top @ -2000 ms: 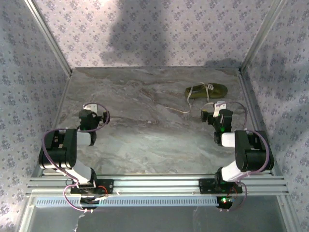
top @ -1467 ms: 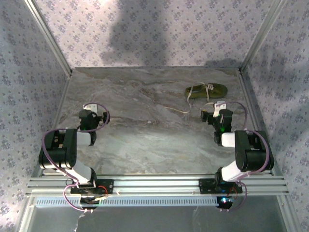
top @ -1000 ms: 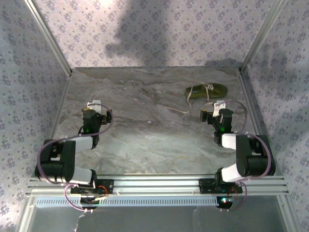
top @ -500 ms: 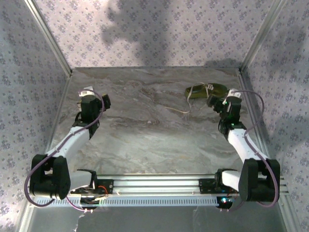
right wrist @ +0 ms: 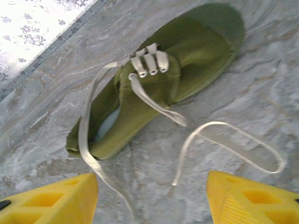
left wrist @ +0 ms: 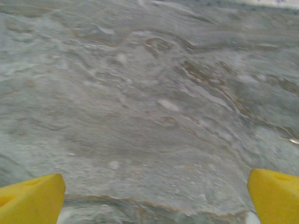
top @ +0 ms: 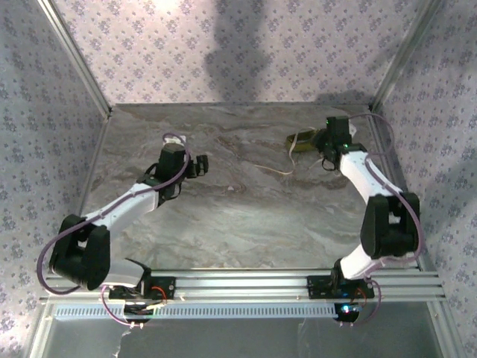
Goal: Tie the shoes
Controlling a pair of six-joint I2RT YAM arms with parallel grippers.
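The olive-green shoe (right wrist: 182, 65) lies on its side on the marble table, toe to the upper right and dark opening to the lower left. In the top view its left end (top: 300, 140) shows at the back right, with my right arm over the rest. Its thin white laces (right wrist: 233, 135) hang loose and untied. One lace end lies on the table between my right fingers, and another strand (right wrist: 85, 144) runs past the left finger. My right gripper (right wrist: 152, 205) (top: 326, 147) hovers just short of the shoe, open and holding nothing. My left gripper (left wrist: 154, 210) (top: 200, 165) is open wide over bare marble, left of centre.
A lace (top: 272, 167) trails from the shoe toward the table's middle. Patterned cloth walls with aluminium posts (top: 387, 71) close in the sides and back. A metal rail (top: 238, 282) carries both arm bases at the near edge.
Both arms have stretched out from near their bases. The right gripper travelled back and up over the shoe. The left gripper swung right toward the table's middle.
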